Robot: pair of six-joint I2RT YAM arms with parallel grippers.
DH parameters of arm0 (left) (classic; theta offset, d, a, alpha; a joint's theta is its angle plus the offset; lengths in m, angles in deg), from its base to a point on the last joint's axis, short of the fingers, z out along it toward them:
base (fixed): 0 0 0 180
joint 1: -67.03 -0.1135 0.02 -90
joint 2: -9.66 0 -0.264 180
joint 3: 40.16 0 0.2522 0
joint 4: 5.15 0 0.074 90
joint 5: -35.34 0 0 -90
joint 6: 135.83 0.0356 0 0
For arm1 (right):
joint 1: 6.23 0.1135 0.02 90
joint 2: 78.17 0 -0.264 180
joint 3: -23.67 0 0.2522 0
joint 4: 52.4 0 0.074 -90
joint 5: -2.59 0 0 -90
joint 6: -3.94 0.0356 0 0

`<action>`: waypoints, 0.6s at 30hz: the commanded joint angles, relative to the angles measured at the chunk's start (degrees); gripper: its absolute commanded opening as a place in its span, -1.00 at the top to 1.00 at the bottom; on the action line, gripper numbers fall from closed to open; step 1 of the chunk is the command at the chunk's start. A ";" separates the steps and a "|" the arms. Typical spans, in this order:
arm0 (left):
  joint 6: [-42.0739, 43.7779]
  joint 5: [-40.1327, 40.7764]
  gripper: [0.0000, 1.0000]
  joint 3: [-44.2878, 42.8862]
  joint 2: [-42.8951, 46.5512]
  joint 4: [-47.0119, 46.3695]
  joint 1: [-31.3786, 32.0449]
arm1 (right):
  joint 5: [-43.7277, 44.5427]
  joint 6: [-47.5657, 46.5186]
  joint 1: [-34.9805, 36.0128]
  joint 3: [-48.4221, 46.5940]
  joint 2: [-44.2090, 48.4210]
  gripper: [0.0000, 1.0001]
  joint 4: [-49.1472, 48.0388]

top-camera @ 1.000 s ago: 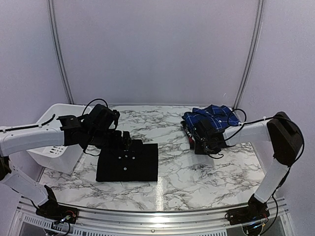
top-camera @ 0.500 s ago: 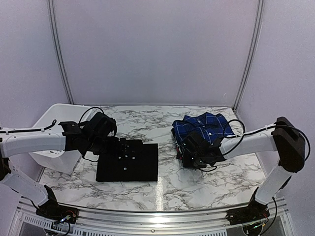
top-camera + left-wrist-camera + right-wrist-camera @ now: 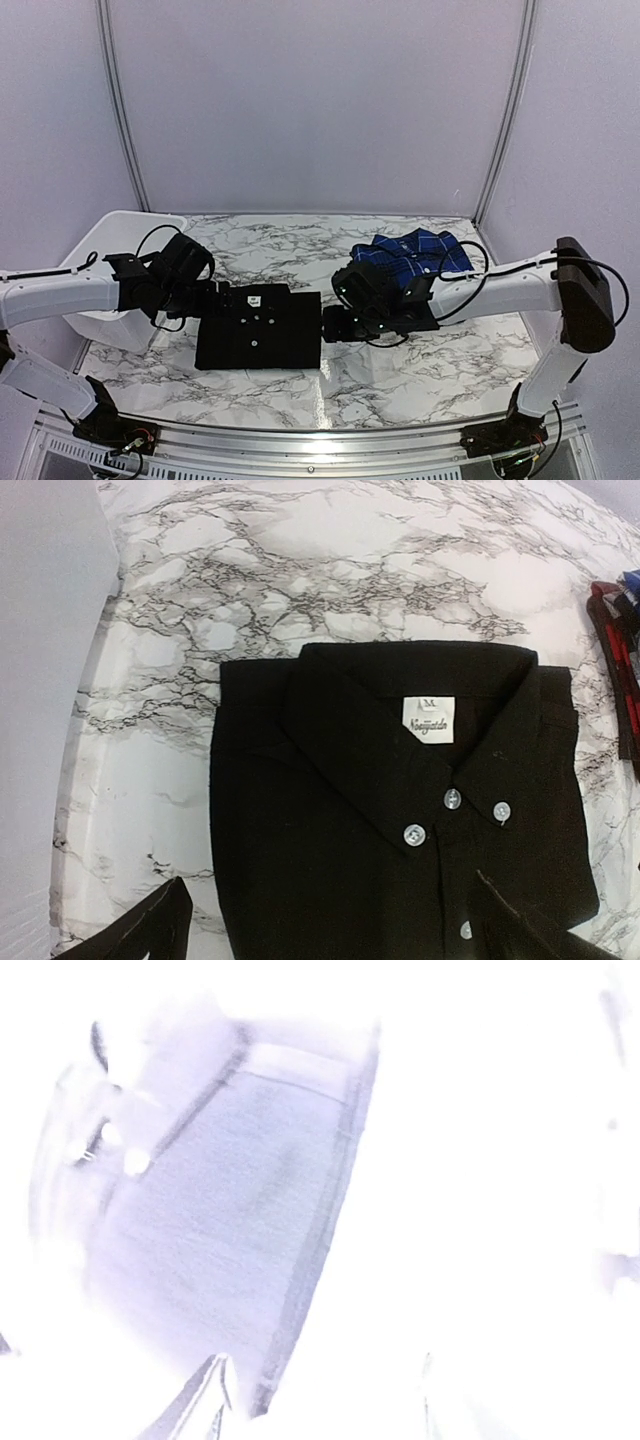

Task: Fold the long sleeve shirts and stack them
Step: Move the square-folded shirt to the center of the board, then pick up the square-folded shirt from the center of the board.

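Black shirt [image 3: 258, 342] lies folded flat, front up, left of centre on the marble table [image 3: 420, 375], collar toward the far side. White basket [image 3: 128, 217] sits at the table's left end, partly behind the left arm [image 3: 60, 290]. Plaid pile [image 3: 415, 250] sits right of centre, back from the near edge, blue-and-white shirt on top. The left wrist view catches a red plaid [image 3: 618, 670] edge at the frame's right, near the black shirt but apart from it.

Right arm [image 3: 500, 280] reaches in from the right across the front of the pile, wrist low over the table. Right gripper [image 3: 335, 325] is just off the black shirt's right edge; touching or not, cannot tell. Its jaws are open, not gripping the pile: the top view hides the fingers, but they show faintly at the bottom of the washed-out right wrist view.

Left gripper [image 3: 225, 297] is at the shirt's far-left corner by the collar, jaws spread wide, nothing between them. Both fingers [image 3: 150, 930] show at the bottom of the left wrist view — one over bare table left of the shirt, the other over its right side.

White neck label [image 3: 428, 719] sits inside the collar. Four small pale buttons [image 3: 414, 834] in view — two at the collar points, one at the placket top, one lower.
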State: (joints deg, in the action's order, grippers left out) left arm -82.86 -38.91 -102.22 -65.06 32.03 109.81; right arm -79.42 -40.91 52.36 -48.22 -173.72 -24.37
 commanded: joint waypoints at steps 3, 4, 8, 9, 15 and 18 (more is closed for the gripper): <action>0.34 2.88 -0.98 2.16 2.12 2.42 -1.81 | 1.75 -1.03 0.58 -9.28 -7.24 -0.22 -0.34; 0.30 2.82 -0.98 2.32 2.05 2.46 -1.95 | 2.65 -1.48 0.52 -10.98 -8.75 -0.24 0.75; 0.21 2.66 -0.98 2.62 1.77 2.49 -2.09 | 3.84 -2.81 -0.48 -14.64 -13.69 -0.33 2.69; 0.25 2.65 -0.98 2.70 1.82 2.43 -2.09 | 3.63 -2.94 -0.93 -15.05 -14.56 -0.34 2.70; 0.60 2.76 -0.98 2.96 1.97 2.36 -2.09 | 2.21 -4.01 -3.26 -15.47 -17.88 -0.33 1.39; 0.67 2.72 -0.98 3.02 1.44 2.37 -2.09 | 1.54 -4.51 -3.49 -16.83 -19.32 -0.30 1.49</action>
State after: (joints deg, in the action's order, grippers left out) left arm -82.75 -37.36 -99.90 -64.16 32.93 107.96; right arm -77.47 -44.04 49.41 -61.79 -191.49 -23.46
